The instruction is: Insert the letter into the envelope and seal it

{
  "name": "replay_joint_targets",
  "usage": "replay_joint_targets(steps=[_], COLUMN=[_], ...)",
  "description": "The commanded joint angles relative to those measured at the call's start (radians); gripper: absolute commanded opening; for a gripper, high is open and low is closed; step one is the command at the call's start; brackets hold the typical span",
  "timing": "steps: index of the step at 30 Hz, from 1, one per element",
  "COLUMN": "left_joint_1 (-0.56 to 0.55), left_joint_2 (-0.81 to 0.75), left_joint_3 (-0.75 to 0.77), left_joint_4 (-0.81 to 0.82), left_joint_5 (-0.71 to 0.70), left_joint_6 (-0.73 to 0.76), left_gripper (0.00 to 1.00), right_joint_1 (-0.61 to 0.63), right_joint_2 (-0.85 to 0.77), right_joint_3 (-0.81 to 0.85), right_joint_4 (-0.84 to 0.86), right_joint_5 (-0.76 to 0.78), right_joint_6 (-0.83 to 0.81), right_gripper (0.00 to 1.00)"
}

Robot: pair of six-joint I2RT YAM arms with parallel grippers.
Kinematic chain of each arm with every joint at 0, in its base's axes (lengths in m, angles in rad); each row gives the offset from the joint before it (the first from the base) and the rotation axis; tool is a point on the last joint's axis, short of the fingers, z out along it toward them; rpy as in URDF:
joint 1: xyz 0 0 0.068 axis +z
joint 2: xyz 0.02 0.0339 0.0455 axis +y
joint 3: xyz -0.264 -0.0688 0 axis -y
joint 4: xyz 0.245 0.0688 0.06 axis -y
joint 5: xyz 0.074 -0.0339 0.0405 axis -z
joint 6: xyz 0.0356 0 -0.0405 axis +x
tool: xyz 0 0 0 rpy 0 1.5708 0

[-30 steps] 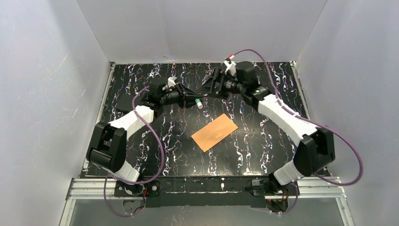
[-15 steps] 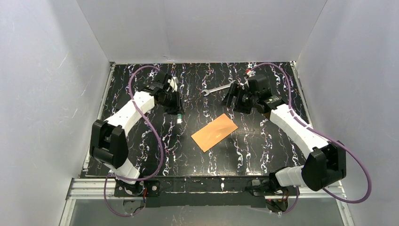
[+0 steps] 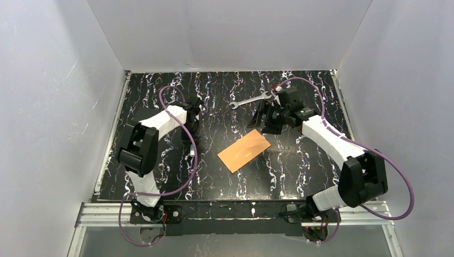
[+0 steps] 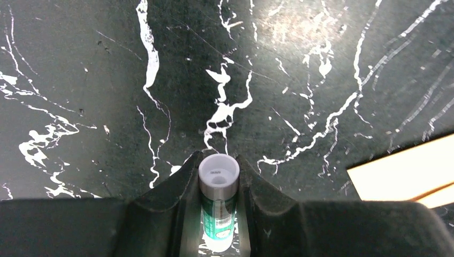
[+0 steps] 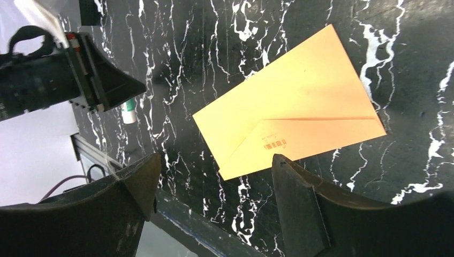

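From the overhead camera I see the envelope (image 3: 244, 150) lying flat near the middle of the black marbled table (image 3: 300, 171), turned at an angle. My left gripper (image 3: 191, 145) points down at the table well to the envelope's left, with a glue stick (image 3: 191, 153) at its tip. My right gripper (image 3: 266, 127) hangs just beyond the envelope's far right corner. I cannot tell from here whether it touches the paper. A wrench (image 3: 249, 100) lies on the table farther back, near that arm's wrist.

On the left wrist camera the jaws stand narrow, clamped on the glue stick. Its white cap faces the table between the two black fingers (image 4: 176, 198). A corner of the envelope shows at the right edge, apart from the gripper.

On the right wrist camera the jaws are spread wide with nothing between them. The envelope lies beyond them with its pointed flap folded flat on the body. A small dark printed mark sits just below the flap's edge.
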Motion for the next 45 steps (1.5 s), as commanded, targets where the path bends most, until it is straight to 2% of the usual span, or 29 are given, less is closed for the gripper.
replay_joint_targets(steps=[1,5,13,20,22,26,27,28,32,35,41,45], left_joint_1=[-0.011,-0.013,-0.014,-0.013,-0.013,-0.014,-0.014,-0.014,-0.013,-0.012,-0.015,-0.016], left_joint_2=[0.037,0.069,0.073,0.025,-0.01,-0.117,-0.149,-0.18,-0.346,-0.478,-0.774,-0.92], left_joint_3=[-0.002,-0.016,-0.025,-0.024,-0.027,-0.03,-0.024,-0.019,0.003,0.038,0.145,0.228], left_joint_4=[-0.008,0.015,0.023,0.025,0.044,0.059,0.05,0.041,0.007,-0.036,-0.164,-0.305], left_joint_5=[-0.038,-0.032,-0.002,0.027,0.073,0.108,0.103,0.102,0.098,0.045,-0.154,-0.316], left_joint_6=[-0.044,-0.054,-0.058,-0.059,-0.05,-0.047,-0.05,-0.053,-0.075,-0.101,-0.079,0.025], left_gripper=[0.15,0.21,0.42,0.46,0.54,0.78,0.91,0.98,0.98,0.98,0.98,0.98], right_joint_1=[-0.005,-0.004,-0.004,-0.004,-0.004,-0.004,-0.004,-0.004,-0.006,-0.006,-0.006,-0.006], right_joint_2=[0.005,0.01,-0.005,-0.039,-0.051,-0.096,-0.113,-0.131,-0.212,-0.269,-0.37,-0.41], right_joint_3=[0.004,0.01,0.014,0.024,0.034,0.052,0.056,0.061,0.108,0.157,0.295,0.382], right_joint_4=[0.058,0.09,0.029,-0.01,-0.043,-0.123,-0.14,-0.155,-0.243,-0.322,-0.44,-0.467], right_joint_5=[-0.086,-0.153,-0.119,-0.095,-0.072,-0.003,0.009,0.021,0.123,0.243,0.552,0.713], right_joint_6=[0.028,0.061,0.051,0.038,0.026,0.003,-0.006,-0.013,-0.079,-0.132,-0.199,-0.241], right_gripper=[0.82,0.81,0.83,0.82,0.82,0.83,0.83,0.84,0.87,0.98,0.99,0.99])
